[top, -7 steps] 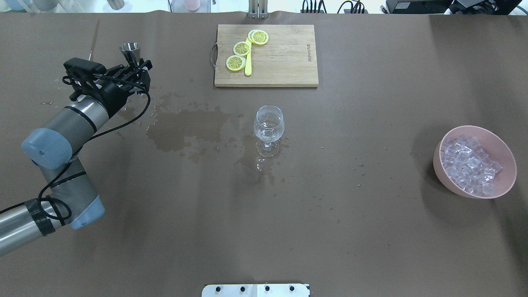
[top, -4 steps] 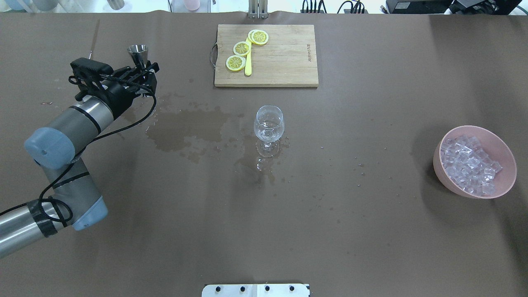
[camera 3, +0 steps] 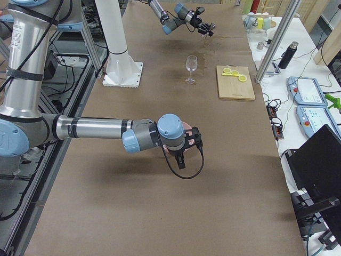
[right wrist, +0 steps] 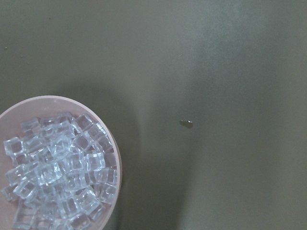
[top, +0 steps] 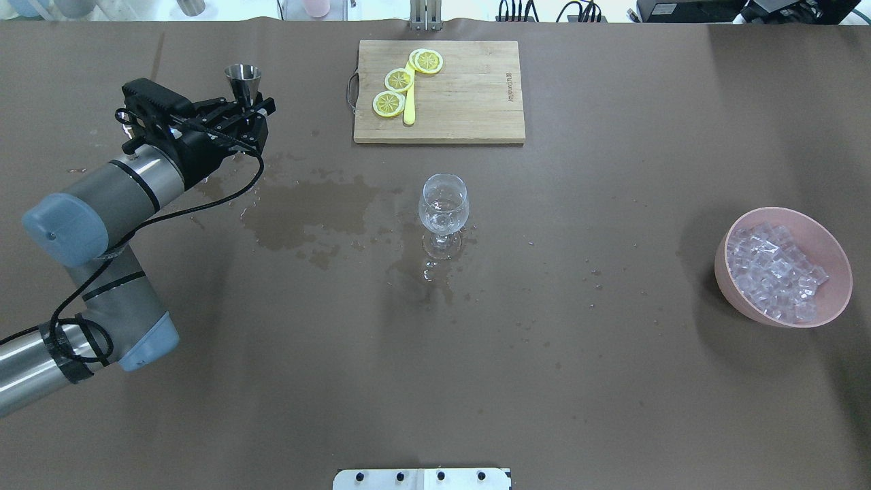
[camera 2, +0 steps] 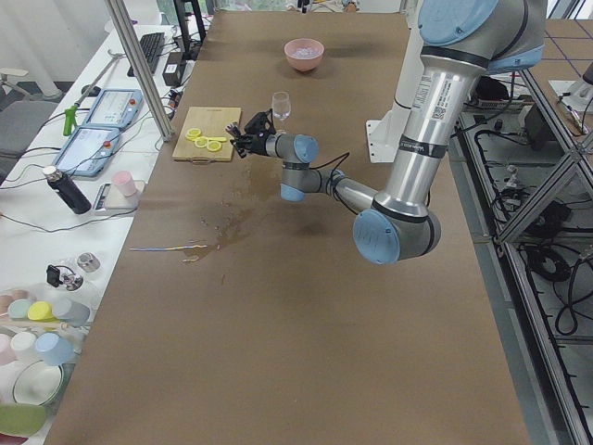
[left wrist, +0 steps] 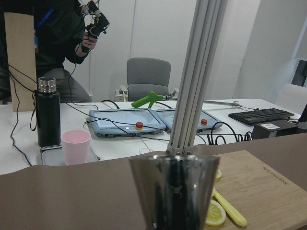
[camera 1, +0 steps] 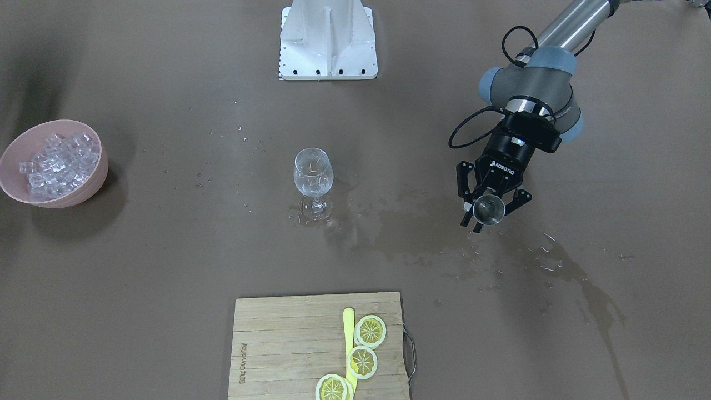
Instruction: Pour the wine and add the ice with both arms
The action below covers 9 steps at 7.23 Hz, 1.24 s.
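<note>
My left gripper (top: 246, 107) is shut on a steel cone-shaped jigger (top: 243, 80) and holds it upright above the table's far left part. It also shows in the front view (camera 1: 491, 210). The jigger shows at the bottom middle of the left wrist view (left wrist: 175, 191); I cannot see wine in it. The clear stemmed glass (top: 444, 204) stands mid-table, well right of the jigger. The ice (top: 772, 271) is heaped in a pink bowl (top: 835, 299) at the right. My right gripper (camera 3: 180, 159) hangs by that bowl; I cannot tell whether it is open. The right wrist view shows the ice (right wrist: 57, 167) below.
A wooden cutting board (top: 469, 102) with lemon slices (top: 399, 79) and a yellow knife lies at the far middle. A wet spill (top: 306, 211) spreads between the jigger and the glass. The white pedestal (camera 1: 328, 39) stands at the robot's edge.
My left gripper has carried the jigger to the right and a little farther across the table. The glass, bowl and board have not moved.
</note>
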{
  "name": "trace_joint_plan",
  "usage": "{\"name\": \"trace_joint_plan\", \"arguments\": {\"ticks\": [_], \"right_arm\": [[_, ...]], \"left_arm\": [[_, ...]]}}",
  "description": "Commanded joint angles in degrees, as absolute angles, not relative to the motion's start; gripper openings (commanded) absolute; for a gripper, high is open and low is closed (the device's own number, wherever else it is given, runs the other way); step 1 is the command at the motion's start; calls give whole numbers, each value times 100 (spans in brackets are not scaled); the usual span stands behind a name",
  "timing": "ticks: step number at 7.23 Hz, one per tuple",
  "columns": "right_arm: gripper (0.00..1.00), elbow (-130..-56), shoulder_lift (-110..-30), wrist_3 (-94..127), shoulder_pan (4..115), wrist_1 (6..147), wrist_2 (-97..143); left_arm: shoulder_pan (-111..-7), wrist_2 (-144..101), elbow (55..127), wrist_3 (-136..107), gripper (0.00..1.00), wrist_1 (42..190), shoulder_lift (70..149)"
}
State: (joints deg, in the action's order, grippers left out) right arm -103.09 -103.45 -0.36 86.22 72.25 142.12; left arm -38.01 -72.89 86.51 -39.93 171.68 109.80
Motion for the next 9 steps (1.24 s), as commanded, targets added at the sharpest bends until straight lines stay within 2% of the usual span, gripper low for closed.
{"name": "trace_joint_plan", "arguments": {"ticks": [1, 5, 7, 9], "right_arm": [[100, -10257, -10354, -35, 8622, 7225, 14212], [100, -10222, -10362, -18, 8657, 7242, 14440], [100, -10222, -10458, 9, 8753, 7242, 14502], [100, -10222, -10503, 17, 8842, 7268, 14677]], "left_arm": [[-3797, -7234, 8885, -3877, 0, 17113, 11030], [-3692, -7189, 8868, -2751, 0, 17060, 10996], [-3421, -6928, 8877, -2664, 0, 16937, 11353], [-3077, -6374, 8903, -846, 0, 16675, 11539]]}}
